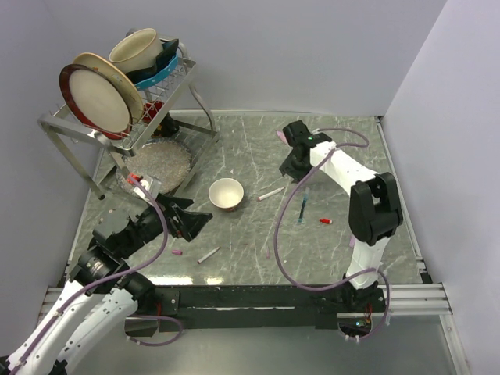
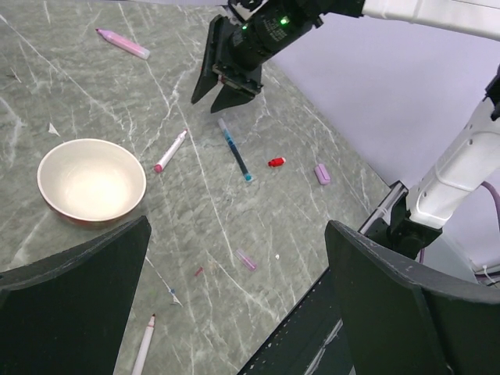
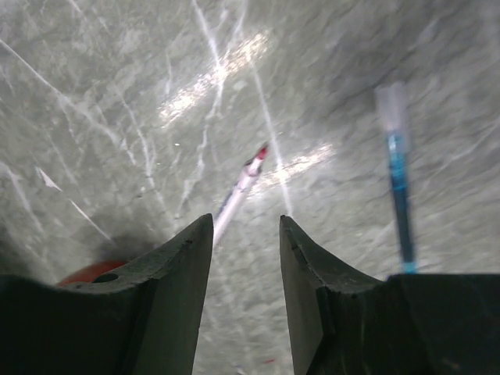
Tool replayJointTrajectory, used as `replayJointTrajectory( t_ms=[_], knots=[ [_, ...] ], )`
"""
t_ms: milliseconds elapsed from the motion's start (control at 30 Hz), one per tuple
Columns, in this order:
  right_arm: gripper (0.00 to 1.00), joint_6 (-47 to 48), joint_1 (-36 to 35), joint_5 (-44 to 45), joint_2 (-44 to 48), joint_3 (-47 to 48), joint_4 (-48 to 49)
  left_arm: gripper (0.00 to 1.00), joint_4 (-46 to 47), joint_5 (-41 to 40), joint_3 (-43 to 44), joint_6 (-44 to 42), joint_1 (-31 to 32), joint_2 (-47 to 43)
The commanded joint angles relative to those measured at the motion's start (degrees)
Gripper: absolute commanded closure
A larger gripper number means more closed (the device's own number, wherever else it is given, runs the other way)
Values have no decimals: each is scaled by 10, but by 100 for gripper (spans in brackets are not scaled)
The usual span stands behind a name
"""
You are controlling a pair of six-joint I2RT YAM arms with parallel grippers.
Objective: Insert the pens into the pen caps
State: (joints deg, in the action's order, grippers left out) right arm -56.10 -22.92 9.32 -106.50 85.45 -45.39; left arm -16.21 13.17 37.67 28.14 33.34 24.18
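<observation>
Risk: the right gripper (image 3: 244, 223) hangs above the table (image 1: 250, 141), jaws part-way apart and empty, with two pens below it. The white pen (image 3: 238, 187) is at its 7 o'clock and the blue pen (image 3: 399, 176) at 5. A descent off-line could clip a slim round barrel and roll it on the slick stone, or close on nothing. The caps are tiny: the red cap (image 1: 325, 221) lies at 4 o'clock of the blue pen, the lilac cap (image 2: 322, 173) near it. A bump or the trailing cable (image 1: 278, 234) could flick them. The left gripper (image 1: 187, 219) is wide, empty, at 8 o'clock of the bowl (image 1: 226, 194). Both pens lie flat. The white one has a red-pink tip; nib or cap, can't tell.
</observation>
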Motion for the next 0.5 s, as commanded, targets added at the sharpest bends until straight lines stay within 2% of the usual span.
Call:
replayJointTrajectory(
  t_ms=[0,467],
  knots=[
    [53,-87,-27,8,-28,45,-25,1,12,-5,-1,-5,0,-8],
    [54,-125,-52,1,-111,60,-23,1,8,-13,-1,-5,0,-21]
  ],
)
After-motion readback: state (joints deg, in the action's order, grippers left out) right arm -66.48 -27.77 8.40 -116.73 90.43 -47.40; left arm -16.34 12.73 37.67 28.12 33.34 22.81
